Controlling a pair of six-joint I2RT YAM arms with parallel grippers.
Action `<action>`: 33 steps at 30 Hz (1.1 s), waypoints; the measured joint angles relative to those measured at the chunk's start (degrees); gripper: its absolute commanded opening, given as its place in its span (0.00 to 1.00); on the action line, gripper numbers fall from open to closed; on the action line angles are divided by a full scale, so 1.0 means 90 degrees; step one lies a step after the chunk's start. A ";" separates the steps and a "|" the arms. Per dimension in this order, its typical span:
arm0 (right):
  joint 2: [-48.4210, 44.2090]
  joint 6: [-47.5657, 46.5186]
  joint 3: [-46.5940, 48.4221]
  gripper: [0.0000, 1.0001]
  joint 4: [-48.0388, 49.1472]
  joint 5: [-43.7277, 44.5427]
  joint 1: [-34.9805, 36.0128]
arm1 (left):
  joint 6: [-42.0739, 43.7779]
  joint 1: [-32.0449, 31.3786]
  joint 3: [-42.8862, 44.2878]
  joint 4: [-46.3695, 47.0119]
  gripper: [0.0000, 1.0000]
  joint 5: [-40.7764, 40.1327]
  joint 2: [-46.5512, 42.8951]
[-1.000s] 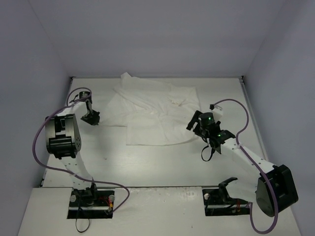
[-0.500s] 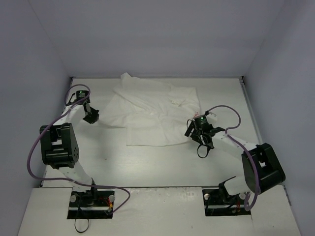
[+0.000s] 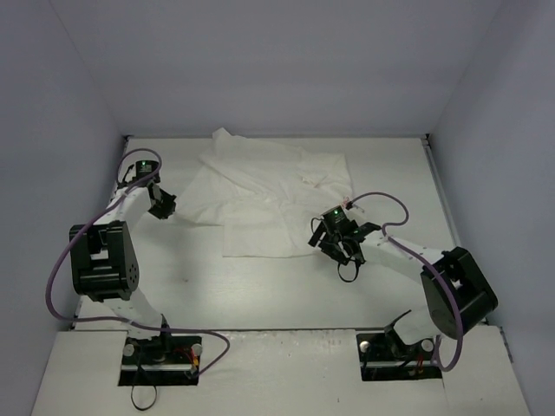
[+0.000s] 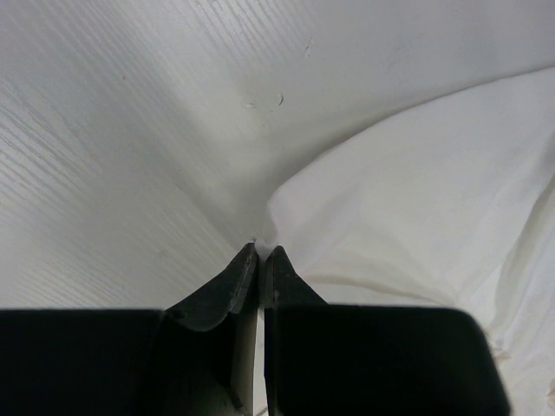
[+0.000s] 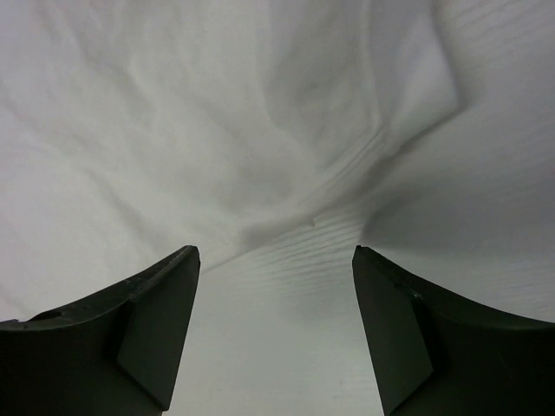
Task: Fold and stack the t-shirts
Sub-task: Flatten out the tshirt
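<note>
The white t-shirt point(image 3: 273, 195) lies crumpled and partly folded on the table at the back centre. Only a trace of its red print point(image 3: 310, 180) shows. My left gripper point(image 3: 165, 208) is at the shirt's left edge, shut on a pinch of the cloth point(image 4: 263, 245), with the shirt point(image 4: 416, 191) spreading to the right. My right gripper point(image 3: 325, 243) is open at the shirt's near right corner; in the right wrist view its fingers point(image 5: 156, 321) straddle bare table just short of the cloth edge point(image 5: 286, 217).
The table point(image 3: 277, 286) is white and walled by grey panels on three sides. Purple cables loop from both arms. The arm bases point(image 3: 160, 351) sit at the near edge.
My right gripper moved left and forward to the shirt's near right corner. My left gripper moved slightly up and now stays at the shirt's left edge.
</note>
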 measured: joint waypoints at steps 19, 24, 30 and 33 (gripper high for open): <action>0.1566 0.2723 0.1653 0.61 -0.1141 0.0202 0.1279 | 0.0525 -0.0091 -0.0223 -0.0002 0.00 -0.0370 -0.0947; 0.1745 0.2915 0.1879 0.61 -0.1334 0.0206 0.1330 | 0.0557 -0.0101 -0.0223 -0.0002 0.00 -0.0393 -0.0969; 0.1939 0.3088 0.2121 0.61 -0.1470 0.0206 0.1369 | 0.0602 -0.0132 -0.0223 -0.0002 0.00 -0.0440 -0.0990; 0.2086 0.3113 0.2300 0.57 -0.1542 0.0196 0.1394 | 0.0623 -0.0140 -0.0223 0.0000 0.00 -0.0452 -0.0990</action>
